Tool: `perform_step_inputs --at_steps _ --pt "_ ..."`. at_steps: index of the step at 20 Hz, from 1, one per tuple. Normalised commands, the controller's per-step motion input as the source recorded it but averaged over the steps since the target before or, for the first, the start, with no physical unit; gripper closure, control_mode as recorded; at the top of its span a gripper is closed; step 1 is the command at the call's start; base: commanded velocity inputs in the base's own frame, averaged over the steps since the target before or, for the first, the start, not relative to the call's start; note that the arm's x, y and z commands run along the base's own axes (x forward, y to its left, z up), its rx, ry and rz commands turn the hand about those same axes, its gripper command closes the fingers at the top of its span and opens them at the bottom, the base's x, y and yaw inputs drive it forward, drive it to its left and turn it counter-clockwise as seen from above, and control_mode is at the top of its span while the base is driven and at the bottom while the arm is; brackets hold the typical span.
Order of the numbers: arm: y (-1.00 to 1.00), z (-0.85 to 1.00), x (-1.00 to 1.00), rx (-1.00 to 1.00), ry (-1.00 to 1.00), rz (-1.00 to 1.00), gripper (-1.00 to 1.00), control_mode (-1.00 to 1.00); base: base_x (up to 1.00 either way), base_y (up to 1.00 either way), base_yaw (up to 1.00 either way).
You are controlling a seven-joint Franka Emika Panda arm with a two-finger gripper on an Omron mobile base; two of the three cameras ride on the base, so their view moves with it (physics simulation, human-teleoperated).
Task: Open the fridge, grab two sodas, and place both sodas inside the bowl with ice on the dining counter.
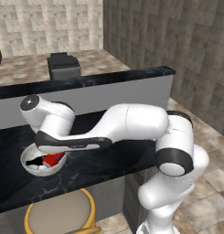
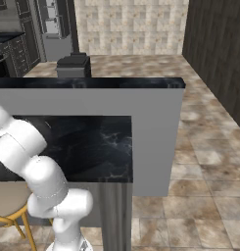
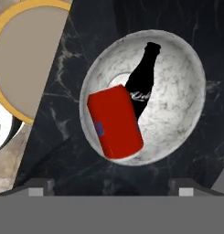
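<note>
Hand (image 3: 111, 189) spread wide above bowl (image 3: 177, 59)

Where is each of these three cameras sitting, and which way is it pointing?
Left base view: behind the arm to its left, looking forward and down at the black marbled dining counter; the white arm reaches over the round white bowl.
Right base view: behind to its right, facing the same counter; the arm rises at lower left.
Hand view: looking down into the bowl, which holds the red can and dark bottle; fingertips of the open gripper show below.
Shared: counter, tan round stool.
</note>
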Motion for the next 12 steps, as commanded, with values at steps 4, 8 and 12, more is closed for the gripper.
perform_step_inputs --at_steps 4,8,12 --pt "-0.97 0.16 -0.49 0.18 -0.11 -0.08 -1.00 -1.00 0.00 0.00 0.00" --pt "-1.00 0.31 -0.42 0.22 -0.08 -0.09 -1.00 -1.00 0.00 0.00 0.00" --pt "-1.00 0.37 -0.40 0.22 -0.07 -0.09 -1.00 -1.00 0.00 0.00 0.00"
